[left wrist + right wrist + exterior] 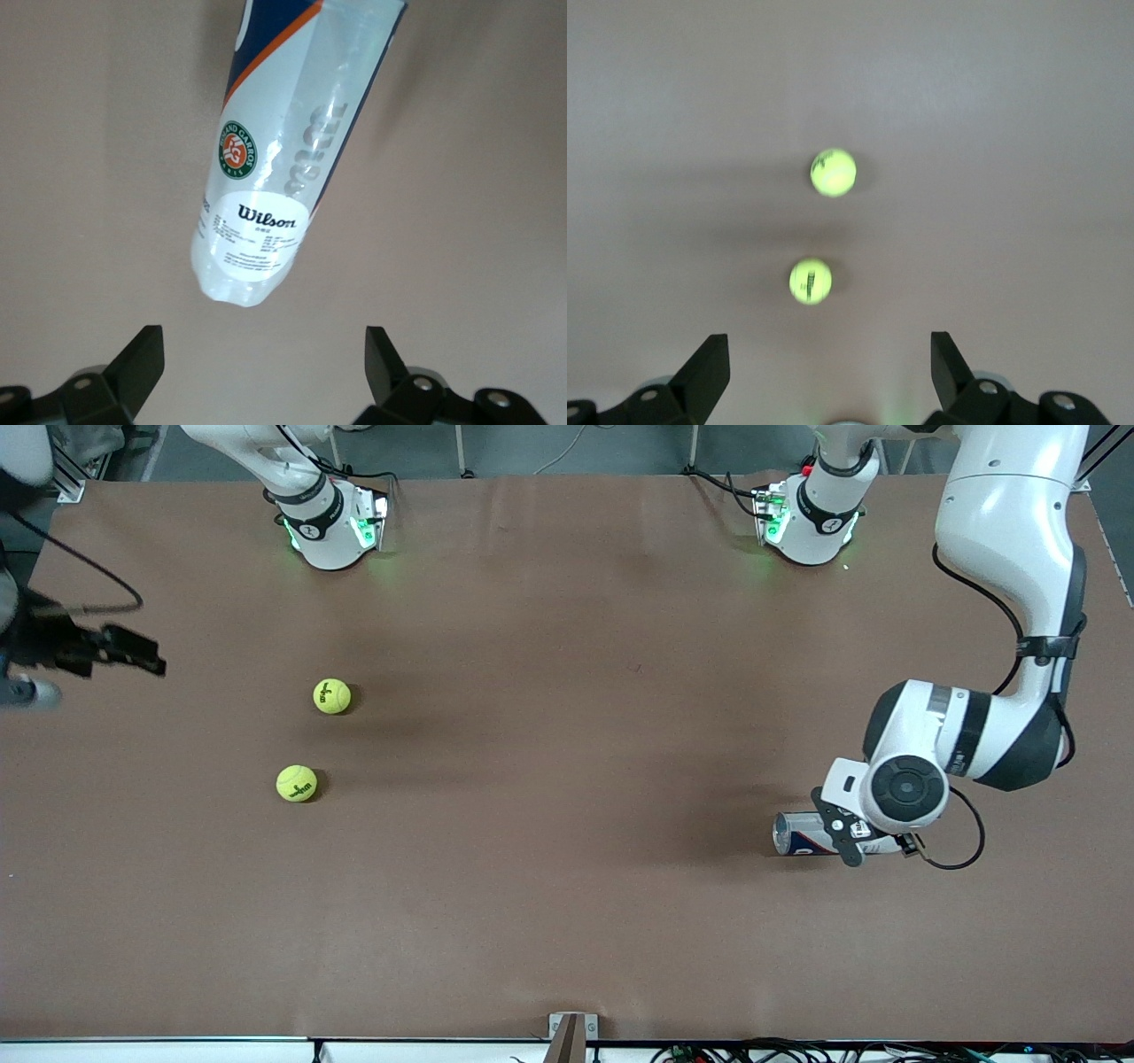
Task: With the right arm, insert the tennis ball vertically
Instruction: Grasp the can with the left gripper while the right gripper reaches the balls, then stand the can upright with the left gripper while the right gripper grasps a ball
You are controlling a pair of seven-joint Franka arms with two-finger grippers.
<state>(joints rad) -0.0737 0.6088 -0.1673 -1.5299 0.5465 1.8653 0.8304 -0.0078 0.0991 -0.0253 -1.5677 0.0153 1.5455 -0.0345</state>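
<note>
Two yellow-green tennis balls lie on the brown table toward the right arm's end: one farther from the front camera, one nearer. Both show in the right wrist view. My right gripper is open and empty, raised at the table's edge, apart from the balls. A clear Wilson ball tube with a blue and orange label lies on its side toward the left arm's end. My left gripper is open well above the tube's closed end, not holding it.
The two arm bases stand along the table's edge farthest from the front camera. A bracket sits at the table's nearest edge. Bare brown table lies between the balls and the tube.
</note>
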